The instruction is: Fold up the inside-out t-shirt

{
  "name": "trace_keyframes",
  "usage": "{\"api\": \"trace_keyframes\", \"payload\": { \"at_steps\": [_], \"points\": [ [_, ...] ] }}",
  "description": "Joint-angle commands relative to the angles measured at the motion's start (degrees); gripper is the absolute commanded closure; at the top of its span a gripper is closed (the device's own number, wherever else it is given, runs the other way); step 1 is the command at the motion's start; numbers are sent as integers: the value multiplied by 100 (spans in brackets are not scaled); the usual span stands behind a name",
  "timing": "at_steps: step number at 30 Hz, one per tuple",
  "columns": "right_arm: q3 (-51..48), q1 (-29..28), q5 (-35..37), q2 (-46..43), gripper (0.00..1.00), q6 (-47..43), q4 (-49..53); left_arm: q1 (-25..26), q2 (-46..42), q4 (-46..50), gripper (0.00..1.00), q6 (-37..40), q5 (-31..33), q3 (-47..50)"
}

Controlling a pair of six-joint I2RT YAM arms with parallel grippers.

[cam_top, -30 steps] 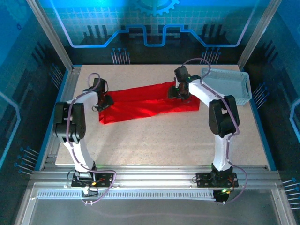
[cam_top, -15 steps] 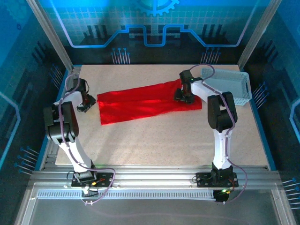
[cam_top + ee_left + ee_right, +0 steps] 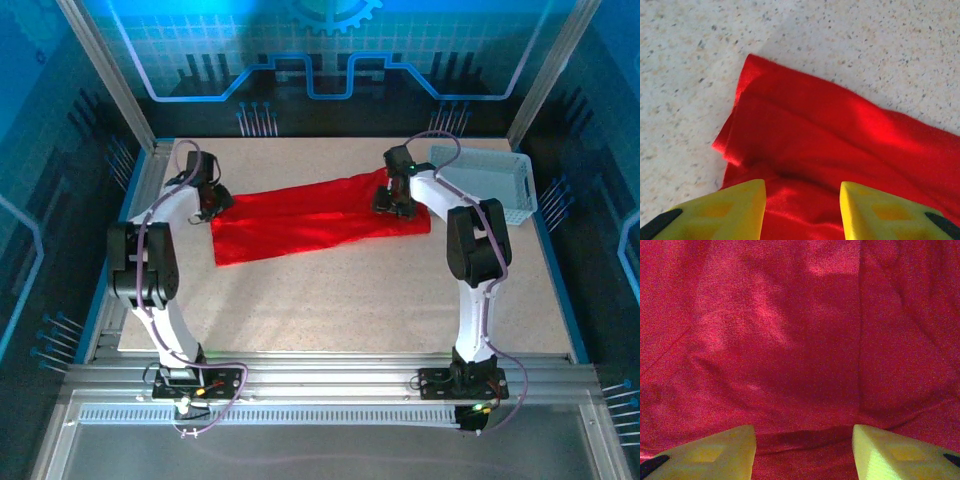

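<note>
The inside-out t-shirt (image 3: 300, 225) lies as a long red strip across the far half of the table, slanting up to the right. My left gripper (image 3: 212, 203) is at its far left corner. In the left wrist view this gripper (image 3: 801, 192) is open, its yellow fingers (image 3: 740, 205) low over the red cloth (image 3: 830, 135), with a soft bulge of cloth between them. My right gripper (image 3: 392, 203) is on the strip's right end. It is open too (image 3: 803, 440), pressed close to the cloth (image 3: 790, 330), with a fold edge running between its fingers (image 3: 725, 450).
A white mesh basket (image 3: 490, 185) stands at the far right, just beyond the shirt's right end. The speckled table (image 3: 330, 300) is bare in front of the shirt. Metal frame posts rise at both far corners.
My left gripper swung out left off the shirt, then came back to its far left corner. My right gripper shifted a little to the right on the cloth.
</note>
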State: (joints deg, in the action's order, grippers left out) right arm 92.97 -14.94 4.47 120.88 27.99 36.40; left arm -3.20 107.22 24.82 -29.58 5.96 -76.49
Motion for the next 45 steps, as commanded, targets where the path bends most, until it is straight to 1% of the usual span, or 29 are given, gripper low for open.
{"api": "trace_keyframes", "payload": {
  "at_steps": [1, 5, 9, 11, 13, 16, 19, 22, 26, 29, 33, 37, 39, 41, 45],
  "points": [
    [64, -16, 155, -20, 45, -86, 125, -92, 559, 242, 56, 128, -103, -348],
    [-79, 184, 159, 170, 45, 129, 89, -277, 1006, 177, 57, 55, -278, -594],
    [-211, 338, 164, 228, 44, 123, 21, -552, 1297, 423, 60, 70, -273, -1043],
    [-273, 345, 137, 111, 44, 61, -17, -619, 1200, 564, 59, 100, -300, -1177],
    [-292, 326, 68, -70, 42, -22, -26, -621, 993, 663, 58, 111, -184, -1217],
    [-253, 239, 27, -349, 40, -159, 25, -550, 588, 929, 52, 45, -68, -1219],
    [-250, 185, 134, -481, 38, -151, 114, -292, 90, 997, 46, -76, 85, -939],
    [-400, 176, 121, -442, 37, -9, 157, 63, -240, 585, 45, -441, -438, -316],
    [-811, 46, 50, -499, 37, 190, 57, 371, -128, -15, 44, -841, -971, 262],
    [-1132, -98, 46, -654, 37, 346, -23, 371, 147, -432, 44, -1088, -1284, 511],
    [-1517, -264, 89, -828, 37, 494, -76, 309, 446, -522, 44, -1140, -1272, 575],
    [-2120, -468, 98, -1191, 37, 794, -188, 30, 317, -736, 41, -1261, -1306, 1018],
    [-2479, -622, 110, -1466, 37, 934, -255, -85, 218, -759, 38, -1230, -1337, 1203],
    [-2887, -828, 142, -1822, 36, 1117, -295, -158, 117, -708, 34, -1133, -1363, 1345],
    [-3558, -1314, 212, -2475, 36, 1478, -249, -222, -186, -729, 31, -1066, -1403, 1742]
  ]
}}
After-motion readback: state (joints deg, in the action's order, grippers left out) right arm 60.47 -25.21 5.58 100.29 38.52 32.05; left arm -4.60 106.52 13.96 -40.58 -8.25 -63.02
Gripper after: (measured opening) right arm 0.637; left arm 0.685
